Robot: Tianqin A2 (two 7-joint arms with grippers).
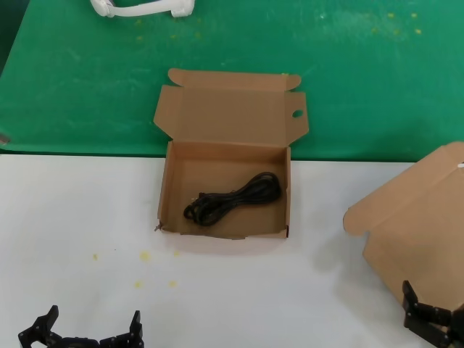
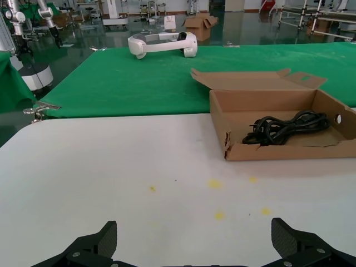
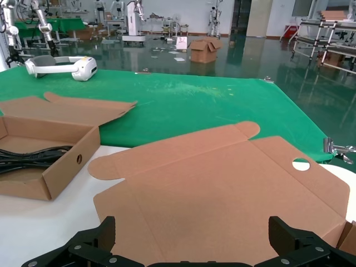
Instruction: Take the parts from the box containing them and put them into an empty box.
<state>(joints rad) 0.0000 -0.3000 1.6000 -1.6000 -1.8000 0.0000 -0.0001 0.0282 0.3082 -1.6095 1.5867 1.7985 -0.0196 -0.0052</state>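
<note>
table (image 1: 239,290): white, yellow specks | cloth (image 1: 362,72): green | open box (image 1: 174,188): brown cardboard | cable (image 1: 232,197): glossy black | second box (image 1: 413,217): brown | headset (image 2: 161,43): white | left gripper (image 1: 81,332): black | right gripper (image 1: 433,319): black

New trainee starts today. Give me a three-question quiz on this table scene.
1. True or false: the cable bundle lies inside the open box in the middle of the table.
2. Which gripper is nearest the second box, whose lid hides its inside: left gripper or right gripper?
3. Multiple choice: the white headset rests on A) the white table, B) the green cloth, C) a box lid.

Key: 1 true; 2 right gripper; 3 B.
</note>
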